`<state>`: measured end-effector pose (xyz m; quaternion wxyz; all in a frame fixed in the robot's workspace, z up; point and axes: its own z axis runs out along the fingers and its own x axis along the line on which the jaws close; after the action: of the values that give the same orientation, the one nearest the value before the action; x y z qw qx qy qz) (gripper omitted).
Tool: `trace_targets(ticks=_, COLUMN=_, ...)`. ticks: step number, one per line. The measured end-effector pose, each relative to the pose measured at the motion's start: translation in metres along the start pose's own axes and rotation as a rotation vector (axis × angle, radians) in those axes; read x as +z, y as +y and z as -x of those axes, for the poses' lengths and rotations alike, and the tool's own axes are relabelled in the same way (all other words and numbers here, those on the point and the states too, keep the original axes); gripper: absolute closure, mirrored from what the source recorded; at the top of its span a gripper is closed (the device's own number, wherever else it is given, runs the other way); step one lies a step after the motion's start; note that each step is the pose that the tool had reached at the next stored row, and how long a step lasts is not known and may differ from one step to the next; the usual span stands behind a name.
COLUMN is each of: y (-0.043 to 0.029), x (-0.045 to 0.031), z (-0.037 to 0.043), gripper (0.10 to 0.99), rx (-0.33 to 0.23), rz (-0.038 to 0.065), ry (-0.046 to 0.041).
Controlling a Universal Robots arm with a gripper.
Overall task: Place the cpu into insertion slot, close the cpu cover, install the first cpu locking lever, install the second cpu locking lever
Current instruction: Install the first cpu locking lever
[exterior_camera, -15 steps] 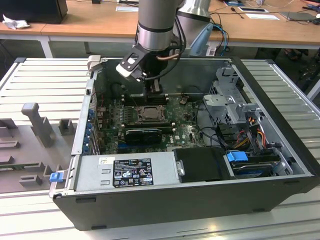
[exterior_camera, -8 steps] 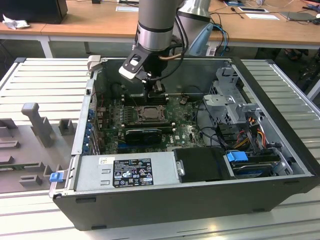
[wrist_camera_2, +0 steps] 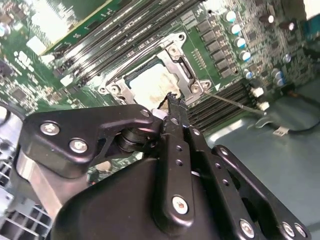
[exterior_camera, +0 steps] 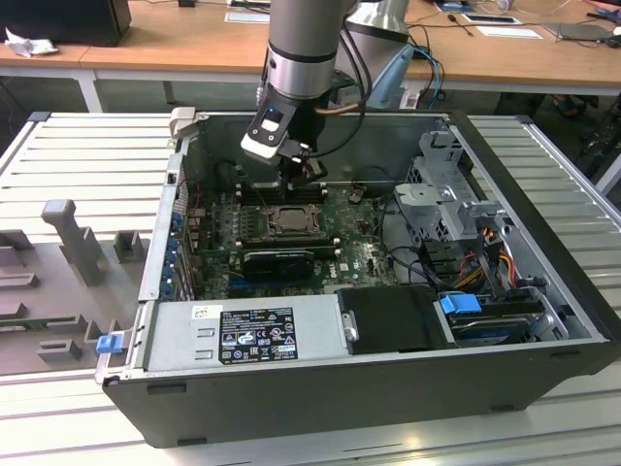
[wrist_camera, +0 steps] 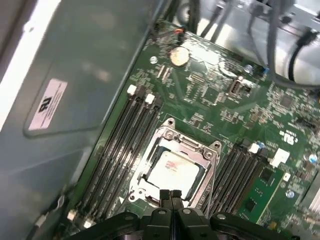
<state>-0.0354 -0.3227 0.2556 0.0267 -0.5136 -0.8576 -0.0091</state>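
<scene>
**Shut hand poised over the covered cpu**

On the exterior view's left, grey fixtures (exterior_camera: 68, 243) stand on the slatted table (exterior_camera: 87, 155), at 9 o'clock of the open computer case (exterior_camera: 388, 388). Inside the case, the power supply (exterior_camera: 243, 335) lies at 6 o'clock of the insertion slot (exterior_camera: 315, 223). The hand (exterior_camera: 303, 173) hangs just above the slot, toward its 12 o'clock edge. In the first wrist view its fingers (wrist_camera: 164, 196) are pressed together and grip nothing. The cpu (wrist_camera: 172, 172) sits flat in the slot, pale face up, and the cpu cover (wrist_camera: 187, 141) lies down around it as a frame. Long black memory slots (wrist_camera: 117, 145) flank the socket. In the second wrist view a thin locking lever (wrist_camera_2: 232, 102) juts out from one socket corner. The drive cage (exterior_camera: 451, 194) stands at 3 o'clock of the slot.
</scene>
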Motion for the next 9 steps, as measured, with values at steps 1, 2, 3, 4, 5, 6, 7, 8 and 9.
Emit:
trace_targets(ticks=1, y=0.0, x=0.0, z=0.0, gripper=0.98, rx=-0.029, rz=-0.002, ry=-0.0003)
trace_targets(ticks=2, y=0.0, x=-0.0019, z=-0.0001, gripper=0.98, rx=-0.056, rz=-0.003, ry=-0.0004)
trace_targets(ticks=3, y=0.0, x=-0.004, z=-0.0002, gripper=0.98, rx=-0.066, rz=-0.001, ry=-0.0012)
trace_targets(ticks=4, y=0.0, x=-0.0045, z=-0.0002, gripper=0.98, rx=-0.07, rz=0.0, ry=-0.0017)
trace_targets(ticks=5, y=0.0, x=-0.0049, z=-0.0003, gripper=0.98, rx=-0.073, rz=0.0, ry=-0.0021)
trace_targets(ticks=6, y=0.0, x=-0.0063, z=-0.0004, gripper=0.98, rx=-0.075, rz=0.001, ry=-0.0026)
trace_targets(ticks=7, y=0.0, x=-0.0074, z=-0.0005, gripper=0.98, rx=-0.076, rz=0.001, ry=-0.0028)
trace_targets(ticks=8, y=0.0, x=-0.0093, z=-0.0006, gripper=0.98, rx=-0.079, rz=0.001, ry=-0.0032)
trace_targets(ticks=9, y=-0.0001, x=-0.0111, z=-0.0007, gripper=0.98, rx=-0.082, rz=0.002, ry=-0.0037)
